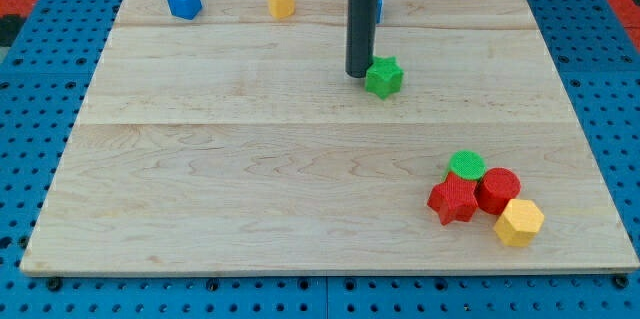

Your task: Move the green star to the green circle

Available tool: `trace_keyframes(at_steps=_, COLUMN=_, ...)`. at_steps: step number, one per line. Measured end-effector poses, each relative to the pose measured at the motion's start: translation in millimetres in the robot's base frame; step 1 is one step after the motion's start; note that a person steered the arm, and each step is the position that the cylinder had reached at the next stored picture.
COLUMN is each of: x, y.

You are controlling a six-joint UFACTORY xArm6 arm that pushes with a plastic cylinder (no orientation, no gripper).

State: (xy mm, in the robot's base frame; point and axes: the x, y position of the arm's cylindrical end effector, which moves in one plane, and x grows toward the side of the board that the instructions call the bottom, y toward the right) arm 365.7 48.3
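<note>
The green star (pixel 384 77) lies on the wooden board (pixel 250 179), in the upper middle of the view. My tip (pixel 358 75) stands just to the star's left, touching or almost touching it. The green circle (pixel 466 166) lies at the view's lower right, well below and to the right of the star. It is packed together with a red star (pixel 453 200), a red cylinder (pixel 498 190) and a yellow hexagon (pixel 519 222).
A blue block (pixel 184 1) and a yellow block (pixel 281 2) lie near the board's top edge at the left. Another blue block (pixel 378 7) is mostly hidden behind the rod. A blue pegboard (pixel 40 109) surrounds the board.
</note>
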Motion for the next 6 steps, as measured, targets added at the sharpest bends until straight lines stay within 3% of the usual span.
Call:
trace_keyframes(at_steps=2, x=-15.1, y=-54.6)
trace_keyframes(at_steps=6, x=-51.2, y=-64.5)
